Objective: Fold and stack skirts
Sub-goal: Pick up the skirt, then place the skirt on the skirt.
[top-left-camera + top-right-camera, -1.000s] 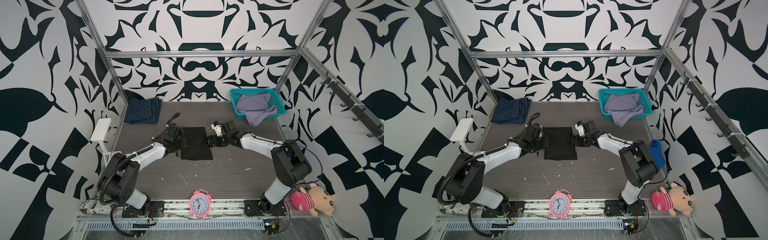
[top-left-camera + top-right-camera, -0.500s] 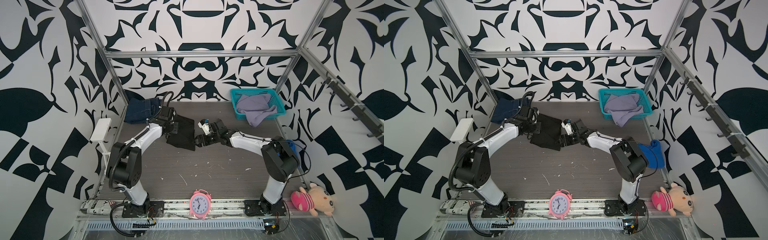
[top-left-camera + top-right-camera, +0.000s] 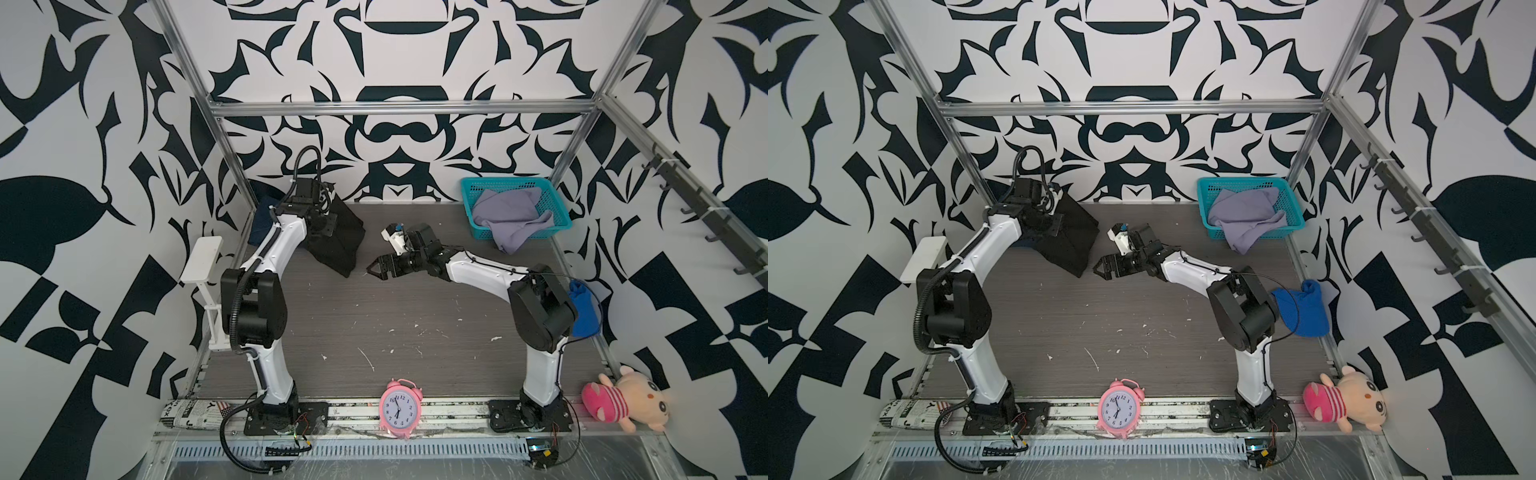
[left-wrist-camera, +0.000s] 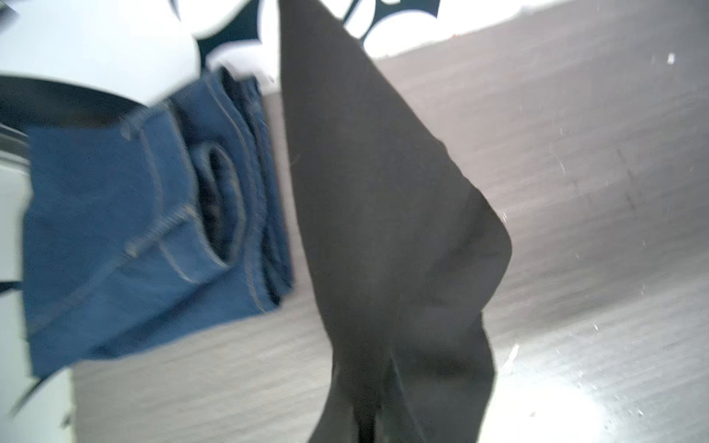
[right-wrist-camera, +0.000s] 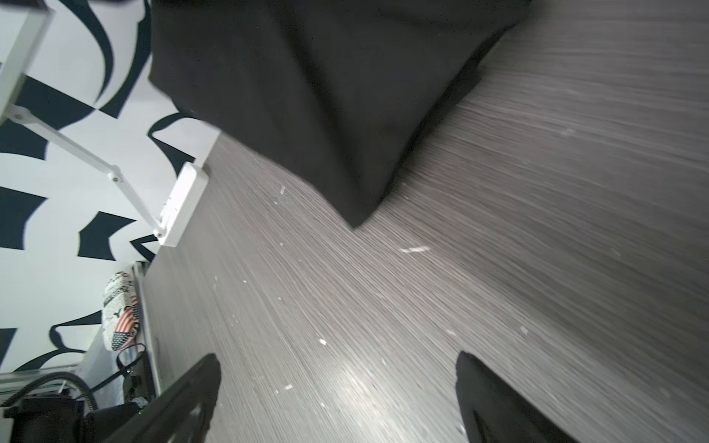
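The black skirt [image 3: 340, 237] [image 3: 1071, 241] hangs folded from my left gripper [image 3: 321, 216], which is shut on its upper edge at the back left. Its lower corner is at or just above the table. In the left wrist view the black skirt [image 4: 383, 211] covers the fingers, and the folded denim skirt [image 4: 115, 230] lies on the table right beside it. My right gripper [image 3: 374, 273] [image 3: 1100, 270] [image 5: 337, 356] is open and empty, low over the mid-table, just short of the black skirt [image 5: 326, 96]. The lavender skirt [image 3: 507, 216] lies crumpled in the teal basket [image 3: 505, 180], spilling over its front rim.
A pink alarm clock [image 3: 398, 407] stands at the front edge. A plush toy [image 3: 619, 401] sits at the front right, and a bright blue cloth [image 3: 582, 307] lies by the right arm's elbow. A white stand [image 3: 201, 259] and a rolled newspaper [image 3: 195, 413] sit along the left side.
The left arm has lifted the black skirt from the table's middle toward the back left by the denim skirt. The right gripper has let go, opened wide and stayed behind.
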`<state>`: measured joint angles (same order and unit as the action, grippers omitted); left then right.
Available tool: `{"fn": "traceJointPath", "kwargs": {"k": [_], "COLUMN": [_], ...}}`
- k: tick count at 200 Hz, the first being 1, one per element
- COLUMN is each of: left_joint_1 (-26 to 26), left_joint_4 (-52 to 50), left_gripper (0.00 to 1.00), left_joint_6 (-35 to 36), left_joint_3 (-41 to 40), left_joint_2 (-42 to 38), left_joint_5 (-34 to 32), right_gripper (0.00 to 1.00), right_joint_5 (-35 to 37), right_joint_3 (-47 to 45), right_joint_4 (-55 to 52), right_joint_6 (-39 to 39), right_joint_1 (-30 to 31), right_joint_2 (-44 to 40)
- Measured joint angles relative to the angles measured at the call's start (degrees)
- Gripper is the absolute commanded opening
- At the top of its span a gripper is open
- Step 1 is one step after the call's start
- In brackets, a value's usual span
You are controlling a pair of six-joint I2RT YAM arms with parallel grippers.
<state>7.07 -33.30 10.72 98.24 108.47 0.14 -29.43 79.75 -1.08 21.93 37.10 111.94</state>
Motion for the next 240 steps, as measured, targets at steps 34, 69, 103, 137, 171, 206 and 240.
{"fn": "traceJointPath", "kwargs": {"k": [34,69,103,137,171,206,240], "left_joint_1": [-5.7,-9.5,-11.1,-11.6,-12.7,-14.8,-16.4], "left_joint_4": [-1.5,-4.0,-6.6,-7.3,-7.6,-7.6,-7.7], "left_gripper": [0.00,0.00,0.00,0.00,0.00,0.00,0.00], "left_joint_6": [1.1,2.7,3.0,2.9,2.5,2.3,3.6], "left_joint_3": [9.7,16.9,25.4,32.6,37.6,42.4,46.0], "left_joint_2": [4.9,8.8,12.3,15.6,19.4,24.3,28.9], "left_joint_5": [4.4,7.2,11.1,13.6,16.9,20.3,21.9], "right_gripper": [0.99,0.99,0.99,0.98,0.98,0.98,0.97], "right_joint_5": [-1.3,-1.9,-2.1,-2.1,-2.3,-2.6,-2.7], "right_joint_3": [1.0,1.0,1.0,1.0,1.0,1.0,1.0], "right_joint_4": [0.1,0.1,0.1,0.1,0.1,0.1,0.0], "right_joint_6": [1.2,1.9,1.9,2.0,2.2,2.4,2.4], "right_joint_1": [0.8,0.9,1.0,1.1,1.2,1.2,1.3], "right_joint_2": [1.6,2.1,2.1,1.9,1.7,1.7,1.7]}}
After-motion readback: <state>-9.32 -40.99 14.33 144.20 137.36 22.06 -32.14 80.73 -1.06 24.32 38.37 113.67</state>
